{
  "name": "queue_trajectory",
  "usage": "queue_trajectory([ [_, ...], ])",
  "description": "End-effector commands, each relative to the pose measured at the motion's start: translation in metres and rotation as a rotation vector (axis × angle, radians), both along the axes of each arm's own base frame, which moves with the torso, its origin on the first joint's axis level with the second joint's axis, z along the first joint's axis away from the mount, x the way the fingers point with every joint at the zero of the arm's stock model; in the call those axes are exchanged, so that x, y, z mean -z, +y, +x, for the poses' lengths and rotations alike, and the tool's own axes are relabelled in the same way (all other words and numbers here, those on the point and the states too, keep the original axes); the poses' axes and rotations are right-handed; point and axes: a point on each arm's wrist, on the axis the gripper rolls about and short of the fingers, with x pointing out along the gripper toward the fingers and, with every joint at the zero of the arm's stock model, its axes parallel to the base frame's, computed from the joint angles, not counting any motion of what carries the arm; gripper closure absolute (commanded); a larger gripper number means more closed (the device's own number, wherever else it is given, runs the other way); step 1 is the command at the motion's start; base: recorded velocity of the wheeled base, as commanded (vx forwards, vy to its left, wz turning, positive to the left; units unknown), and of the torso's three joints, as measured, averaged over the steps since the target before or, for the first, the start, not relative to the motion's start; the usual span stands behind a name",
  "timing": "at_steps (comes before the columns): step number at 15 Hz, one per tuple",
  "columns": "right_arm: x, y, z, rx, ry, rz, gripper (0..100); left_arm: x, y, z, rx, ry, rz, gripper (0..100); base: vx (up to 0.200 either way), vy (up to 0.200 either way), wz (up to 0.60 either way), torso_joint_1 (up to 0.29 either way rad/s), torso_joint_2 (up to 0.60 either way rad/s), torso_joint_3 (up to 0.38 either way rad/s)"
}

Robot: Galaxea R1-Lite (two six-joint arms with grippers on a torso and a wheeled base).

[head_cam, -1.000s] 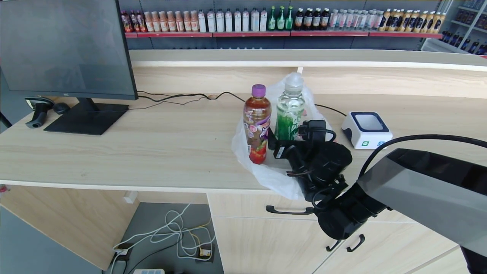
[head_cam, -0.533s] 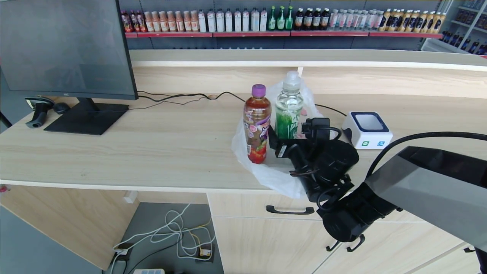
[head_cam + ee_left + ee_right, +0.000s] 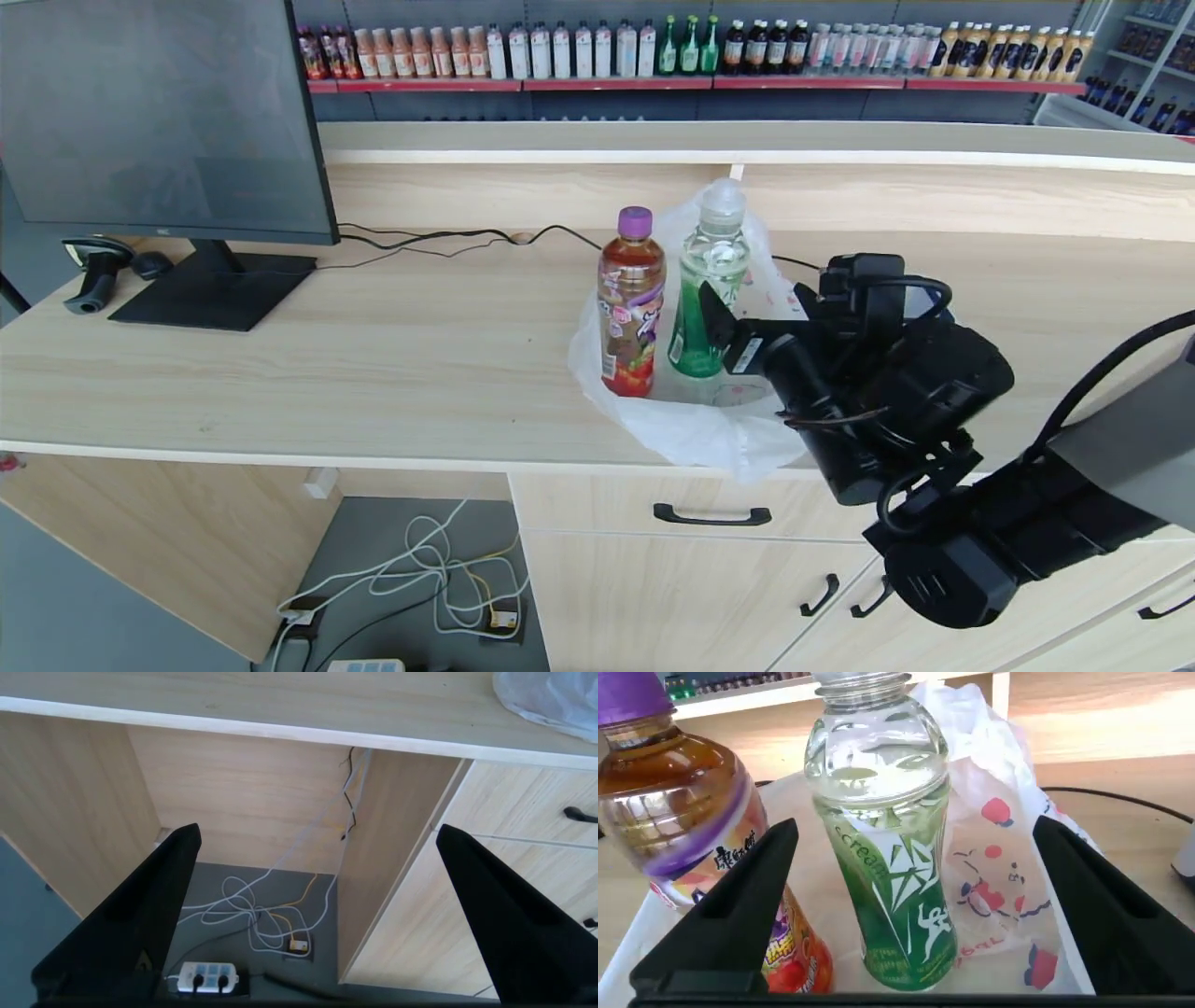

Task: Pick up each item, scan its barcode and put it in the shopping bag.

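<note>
Green-labelled bottle (image 3: pixel 711 280) stands right of the tea bottle (image 3: pixel 631 299) inside the plastic shopping bag (image 3: pixel 691 434), facing the right gripper (image 3: pixel 915 835), its fingers spread and empty.

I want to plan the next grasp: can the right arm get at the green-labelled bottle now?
Probably yes: the open right gripper faces the green-labelled bottle with nothing between them, though the tea bottle stands close beside it.

Purple-cap bottle (image 3: pixel 632 299): amber liquid, purple & red label. Green-label bottle (image 3: pixel 711 280): clear, label w/ white line pattern. Bag (image 3: pixel 691 429): translucent white, red prints. Tabletop (image 3: pixel 373 355): pale wood grain. Monitor (image 3: pixel 159 112): blk.
</note>
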Motion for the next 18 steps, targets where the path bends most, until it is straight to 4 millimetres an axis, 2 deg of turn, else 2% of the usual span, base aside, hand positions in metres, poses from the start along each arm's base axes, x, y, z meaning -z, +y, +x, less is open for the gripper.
queue_trajectory([
  [1, -0.024, -0.029, -0.056, -0.028, -0.007, 0.017, 0, 0.000, 0.000, 0.000, 0.000, 0.000, -0.001, 0, 0.000, 0.000, 0.00, 0.000, 0.00, 0.000],
  [3, -0.020, -0.041, -0.087, -0.065, 0.027, 0.010, 0, 0.000, 0.000, 0.000, 0.000, 0.000, 0.000, 0, 0.000, 0.000, 0.00, 0.000, 0.00, 0.000],
  [8, -0.004, -0.081, -0.140, -0.066, 0.098, -0.025, 0, 0.000, 0.000, 0.000, 0.000, 0.000, -0.001, 0, 0.000, 0.000, 0.00, 0.000, 0.00, 0.000],
  [11, 0.021, -0.098, -0.165, -0.073, 0.194, -0.085, 0, 0.000, 0.000, 0.000, 0.000, 0.000, 0.002, 0, 0.000, 0.000, 0.00, 0.000, 0.00, 0.000],
  [14, 0.027, -0.089, -0.173, -0.143, 0.212, -0.130, 0, 0.000, 0.000, 0.000, 0.000, 0.000, -0.001, 0, 0.000, 0.000, 0.00, 0.000, 0.00, 0.000],
  [15, 0.033, -0.077, -0.176, -0.204, 0.239, -0.158, 0, 0.000, 0.000, 0.000, 0.000, 0.000, 0.000, 0, 0.000, 0.000, 0.00, 0.000, 0.00, 0.000],
  [18, 0.045, -0.070, -0.171, -0.210, 0.289, -0.197, 0, 0.000, 0.000, 0.000, 0.000, 0.000, 0.000, 0, 0.000, 0.000, 0.00, 0.000, 0.00, 0.000],
])
